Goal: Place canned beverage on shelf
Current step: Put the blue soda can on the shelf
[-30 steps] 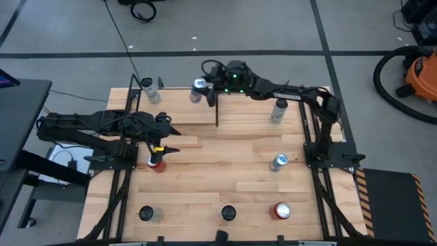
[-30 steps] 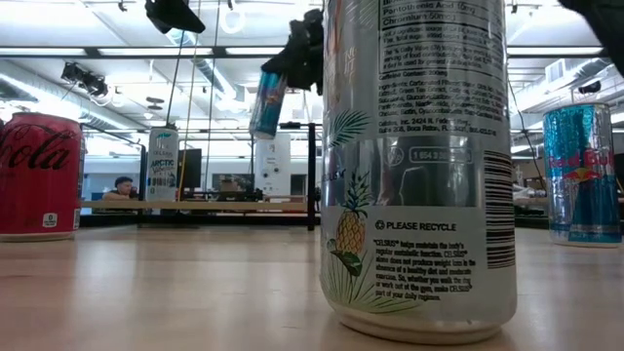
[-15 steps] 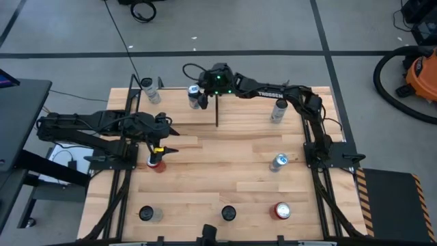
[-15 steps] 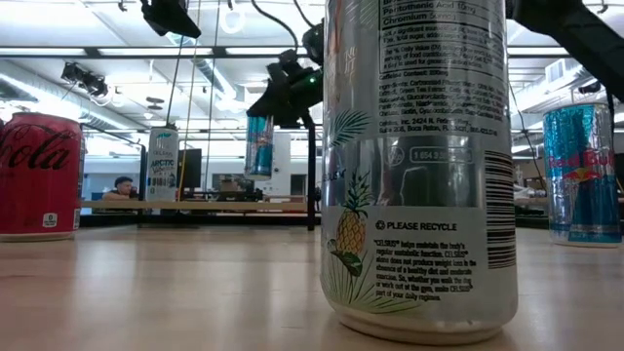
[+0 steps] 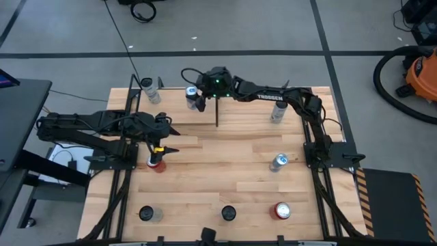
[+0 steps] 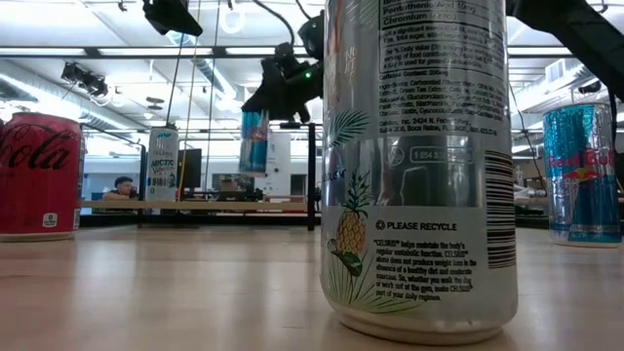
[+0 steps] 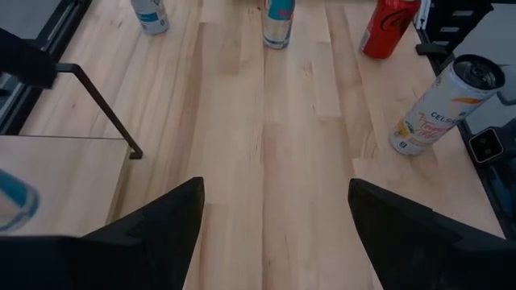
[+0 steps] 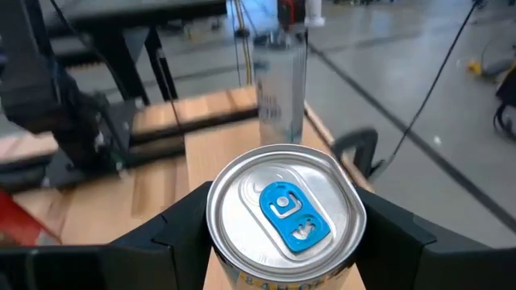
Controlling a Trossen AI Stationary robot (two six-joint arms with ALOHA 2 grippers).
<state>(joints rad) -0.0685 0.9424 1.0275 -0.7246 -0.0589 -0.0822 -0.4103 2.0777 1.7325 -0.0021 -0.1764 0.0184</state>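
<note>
Up there, the right claw (image 5: 197, 98) had a firm squeeze on the blue can (image 6: 253, 140), fingers clamped either side of the body just under the silver lid, and the can hung upright in the air above the shelf (image 5: 179, 109) at the far side of the worktop (image 5: 225, 178), not yet touching the board. It looked a stiff, smooth-walled thing, slick metal that could slide in a loose pinch and dent under a hard one; mid-body or just below the rim seemed the sound place to take it. Whether it was full, the views could not say. The left claw (image 7: 274, 217) waited open, near the red can (image 5: 156, 163).
</note>
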